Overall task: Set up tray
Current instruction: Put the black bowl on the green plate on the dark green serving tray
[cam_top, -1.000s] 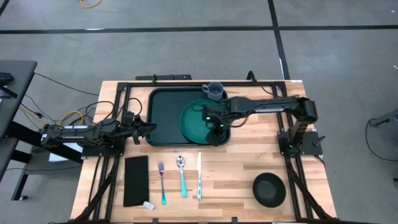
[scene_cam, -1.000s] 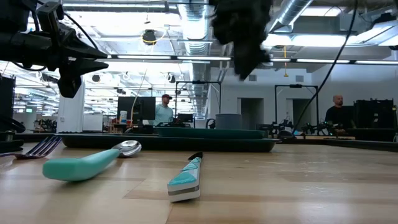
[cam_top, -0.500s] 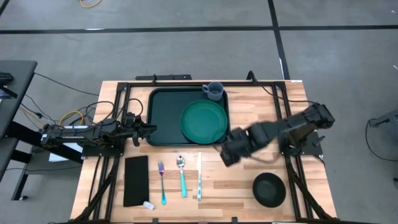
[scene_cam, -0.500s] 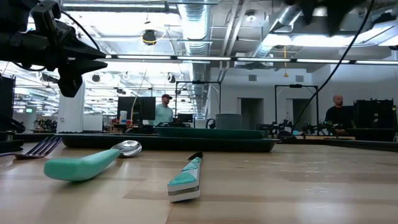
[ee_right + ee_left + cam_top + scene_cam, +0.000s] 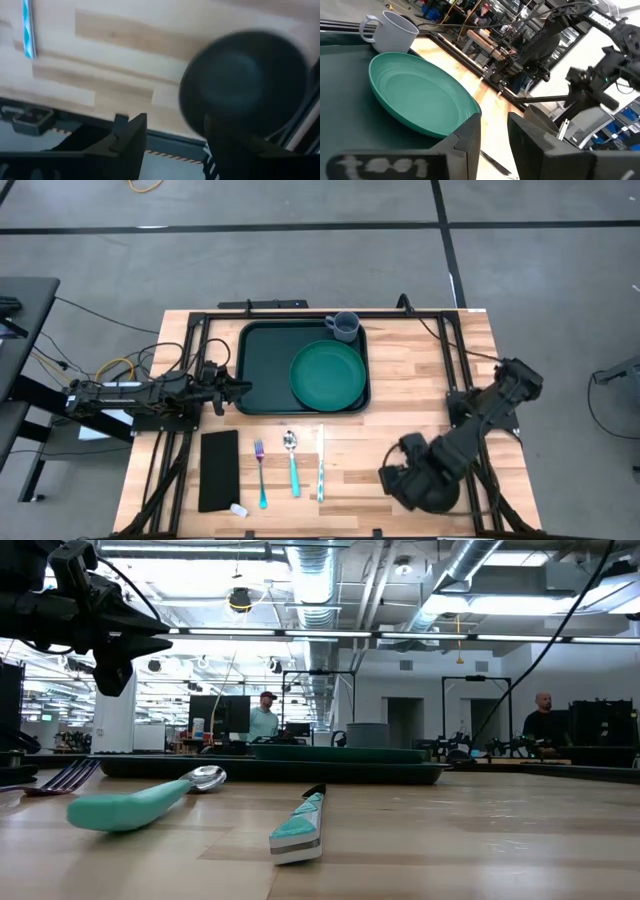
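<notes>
The dark green tray (image 5: pixel 265 370) lies at the table's far middle. A round green plate (image 5: pixel 327 374) sits on its right half and a grey mug (image 5: pixel 344 326) stands in its far right corner. My left gripper (image 5: pixel 232 388) hovers open at the tray's left rim, raised above it in the low view (image 5: pixel 110 635); its wrist view shows the plate (image 5: pixel 415 100) and mug (image 5: pixel 392 32). My right gripper (image 5: pixel 400 480) is open over the near right of the table, beside a black bowl (image 5: pixel 437 490), which is blurred ahead of the fingers (image 5: pixel 245 85).
A black napkin (image 5: pixel 219 470), fork (image 5: pixel 259 470), teal-handled spoon (image 5: pixel 292 463) and knife (image 5: pixel 320 463) lie in a row on the bare wood near the tray. Black frame rails run along the table's sides. People stand in the room behind.
My right arm has swung from above the plate's right side on the tray toward the table's near right corner, and now stands over the black bowl. It has left the low view. The plate, mug and tray have stayed put.
</notes>
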